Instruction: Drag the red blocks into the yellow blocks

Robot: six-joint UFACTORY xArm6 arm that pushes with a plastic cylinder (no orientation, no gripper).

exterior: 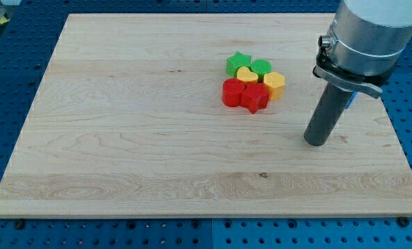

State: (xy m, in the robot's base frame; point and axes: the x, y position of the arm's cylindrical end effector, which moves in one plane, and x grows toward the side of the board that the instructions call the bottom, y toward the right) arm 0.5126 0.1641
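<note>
Red blocks (244, 95) touch yellow blocks (261, 79), clustered.

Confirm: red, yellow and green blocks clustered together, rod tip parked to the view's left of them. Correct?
Not quite. The camera view shows my tip on the view's right of the cluster, clear of it. The red blocks, yellow blocks and green blocks are clustered together.

Tip: my tip (316, 143) rests on the wooden board (122, 138), well right of the cluster.
Cluster: red cylinder (232, 93), red star (255, 98), yellow heart (247, 75), yellow hexagon (274, 84), green star (238, 63), green cylinder (261, 68), all touching.
</note>
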